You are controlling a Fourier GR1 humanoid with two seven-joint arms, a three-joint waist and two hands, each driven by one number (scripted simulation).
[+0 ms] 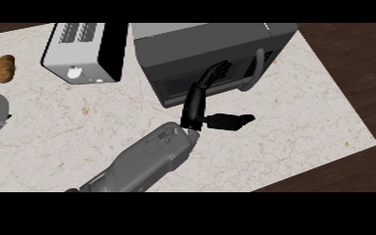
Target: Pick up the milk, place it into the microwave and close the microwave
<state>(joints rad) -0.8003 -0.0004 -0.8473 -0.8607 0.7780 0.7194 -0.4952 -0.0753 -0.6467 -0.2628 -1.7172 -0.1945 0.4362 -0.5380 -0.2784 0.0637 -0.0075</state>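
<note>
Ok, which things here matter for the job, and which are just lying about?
For the job: microwave; its door and handle; left hand, straight fingers at the door. The milk is not in view.

Lying about: toaster; brown item and grey item at the left edge.

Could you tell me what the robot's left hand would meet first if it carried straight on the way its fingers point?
Most likely the microwave's door: the left hand points its straight fingers up at it, seemingly touching already, though depth is unclear.
</note>
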